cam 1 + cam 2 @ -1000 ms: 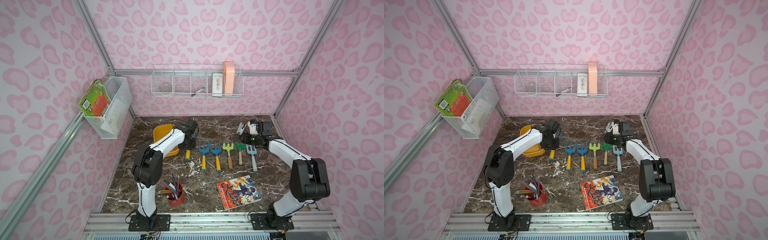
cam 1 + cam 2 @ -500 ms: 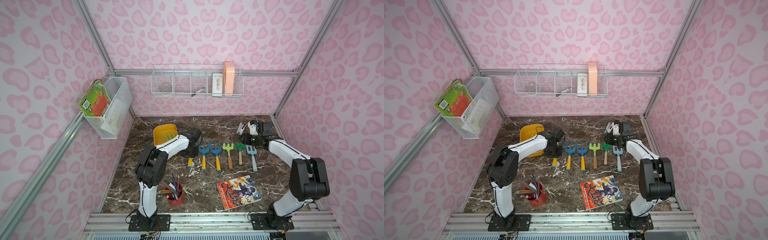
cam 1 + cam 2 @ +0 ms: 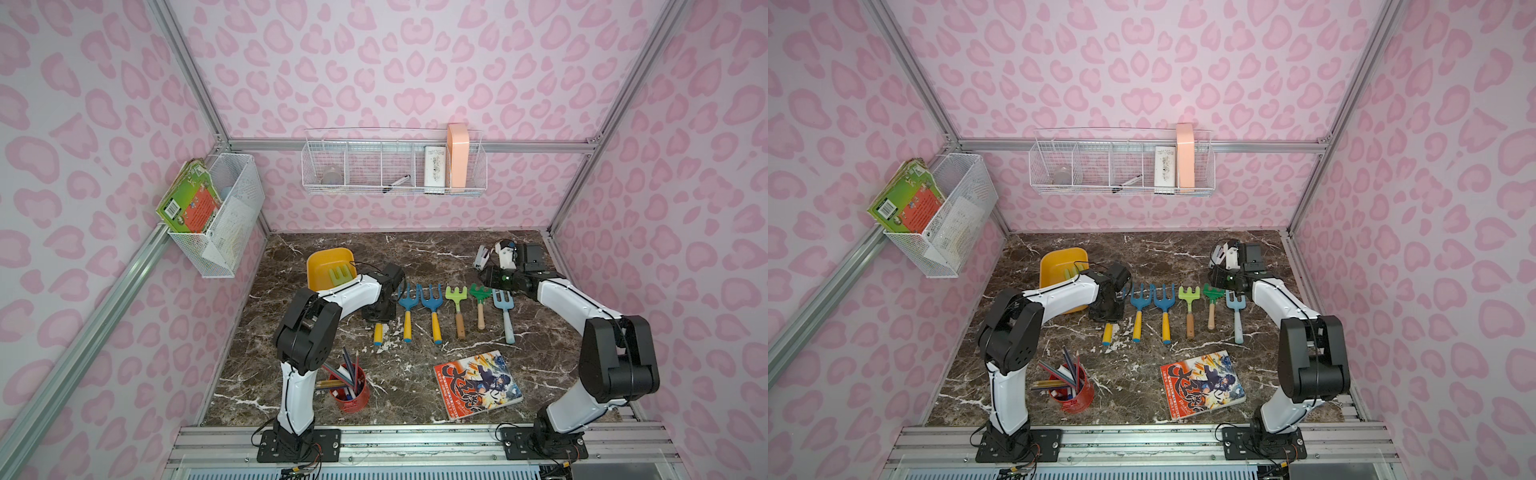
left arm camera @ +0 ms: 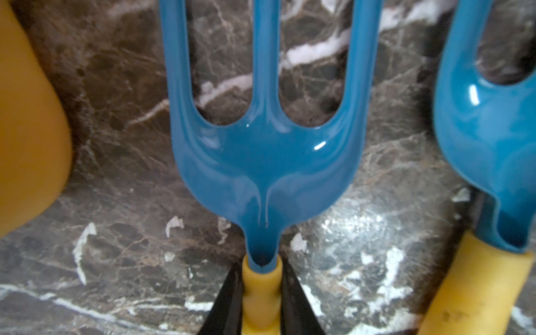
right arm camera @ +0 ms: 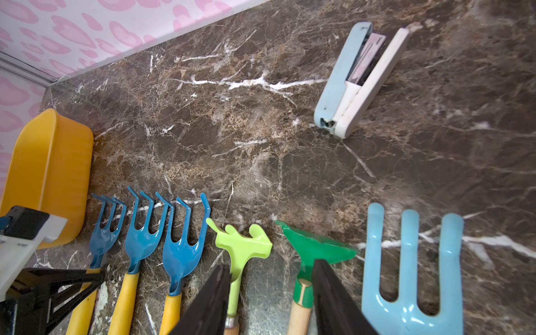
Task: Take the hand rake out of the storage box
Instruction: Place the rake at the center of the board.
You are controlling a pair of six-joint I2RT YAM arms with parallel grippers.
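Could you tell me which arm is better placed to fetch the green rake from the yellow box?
Probably left: the left end effector is beside the storage box, though shut on a blue rake; the right end effector is farther away.

Pink spotted walls (image 3: 395,62) fill the upper frame, with aluminium rails (image 3: 270,145) at the seams and white wire baskets upper left (image 3: 239,216) and centre (image 3: 361,166) — dark white-veined marble floor (image 3: 415,257) below, evenly lit.

Nothing is reading clearly. The comic book (image 3: 478,384) is showing large black stylised characters on its red cover, too small to make out. The green book (image 3: 188,201) in the side wire basket (image 3: 235,232) and the white box (image 3: 435,171) in the back-wall basket (image 3: 361,187) are carrying illegible print.
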